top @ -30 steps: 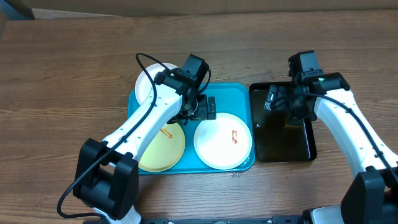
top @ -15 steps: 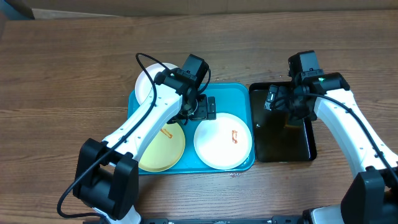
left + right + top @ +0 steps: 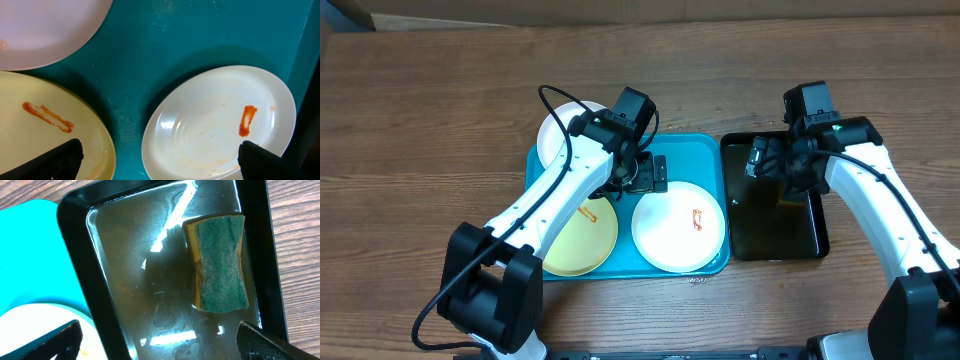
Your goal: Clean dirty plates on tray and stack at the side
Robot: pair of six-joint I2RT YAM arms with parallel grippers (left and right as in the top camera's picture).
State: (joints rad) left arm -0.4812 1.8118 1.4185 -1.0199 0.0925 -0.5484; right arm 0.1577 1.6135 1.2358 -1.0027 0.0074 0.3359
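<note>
The turquoise tray [image 3: 695,150] holds three plates. A white plate [image 3: 675,235] with a red smear lies at its right; it also shows in the left wrist view [image 3: 210,125]. A pale yellow plate [image 3: 585,235] with an orange smear lies at the front left, seen also in the left wrist view [image 3: 45,130]. Another white plate [image 3: 558,130] lies at the back left, partly under the arm. My left gripper [image 3: 642,175] [image 3: 157,160] is open and empty above the tray between the plates. My right gripper [image 3: 772,165] [image 3: 157,342] is open and empty above the black basin.
A black glossy basin [image 3: 810,240] [image 3: 75,235] holding shallow water stands right of the tray. A green and yellow sponge [image 3: 220,262] lies in it, at its right side. Bare wooden table [image 3: 420,110] surrounds both.
</note>
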